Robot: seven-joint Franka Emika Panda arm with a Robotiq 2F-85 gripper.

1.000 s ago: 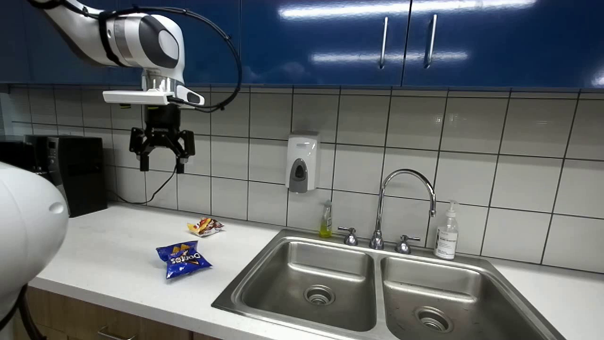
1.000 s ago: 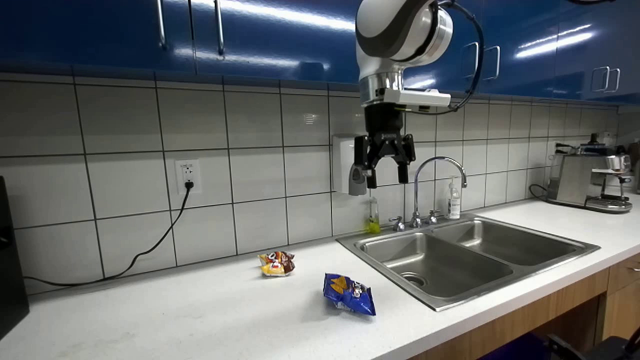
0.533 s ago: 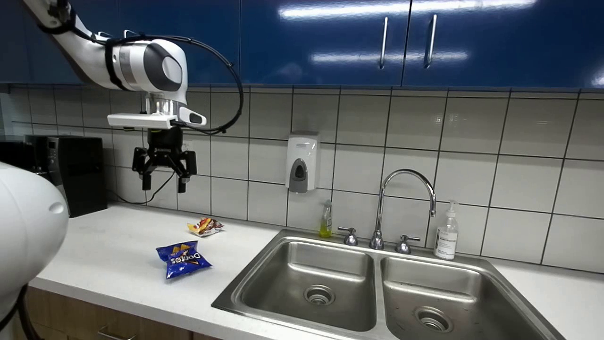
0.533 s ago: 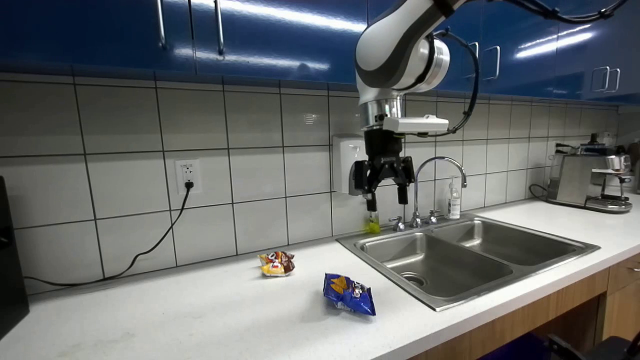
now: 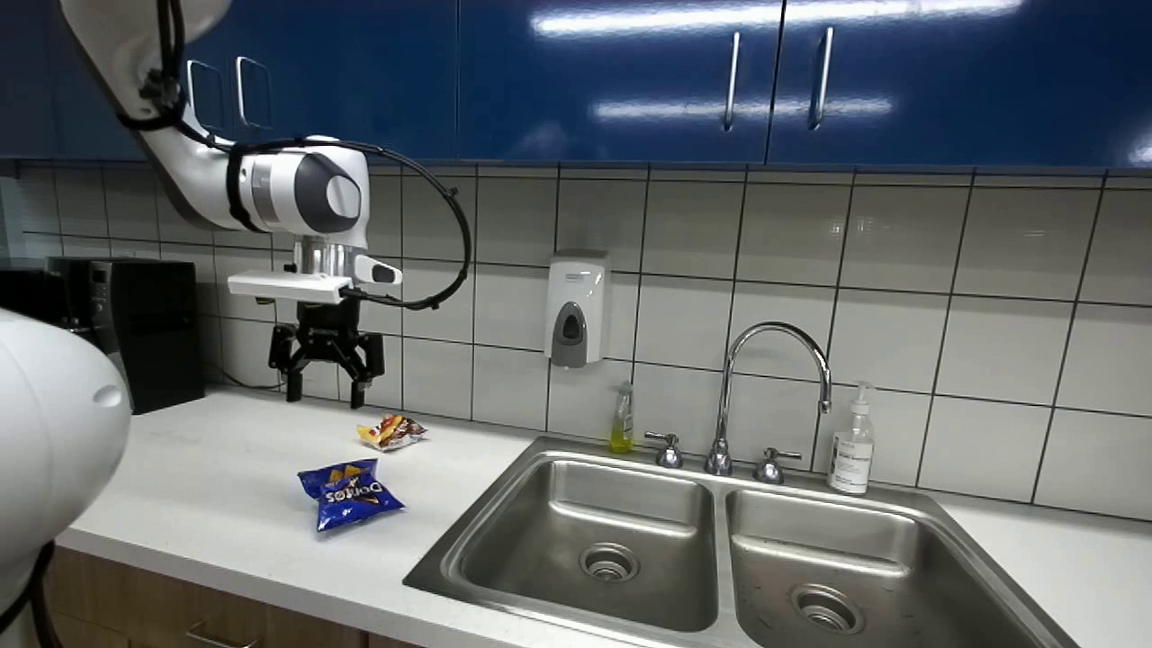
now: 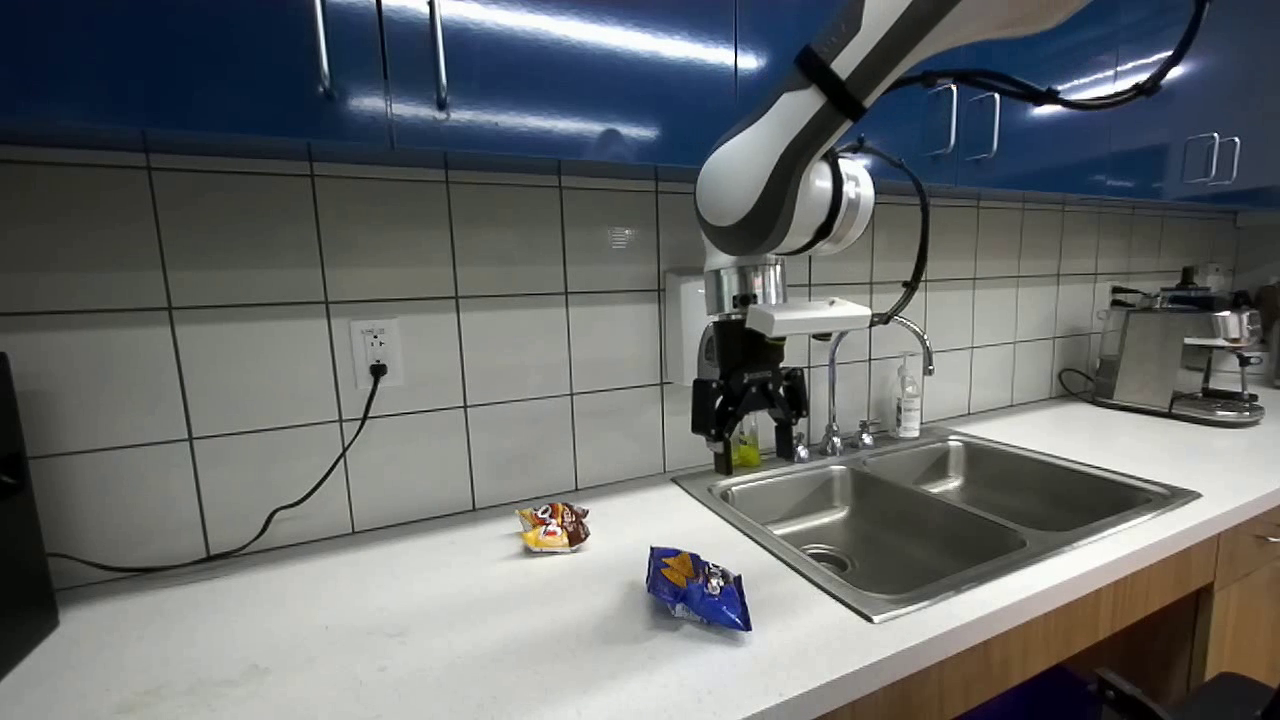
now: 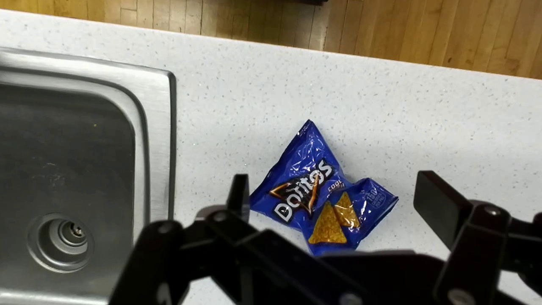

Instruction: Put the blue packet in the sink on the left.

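The blue packet (image 5: 349, 495), a Doritos bag, lies on the white counter left of the sink in an exterior view, and also shows in another exterior view (image 6: 698, 590). In the wrist view the packet (image 7: 302, 182) lies between the spread fingers, with its lower edge hidden by the gripper. My gripper (image 5: 326, 398) is open and empty, pointing down well above the counter; it also shows in both exterior views (image 6: 754, 460). The steel sink has two basins; the basin nearer the packet (image 5: 531, 567) holds nothing I can see. Its rim (image 7: 160, 127) shows in the wrist view.
A small yellow-brown packet (image 5: 393, 433) lies behind the blue one, near the tiled wall. A faucet (image 5: 724, 396), a yellow spray bottle (image 5: 622, 421) and a soap bottle (image 5: 851, 450) stand behind the sink. A black machine (image 5: 148, 333) is at the far left.
My gripper has come down steadily toward the counter, shifting slightly to the right in an exterior view. It stays open. The packets have not moved.
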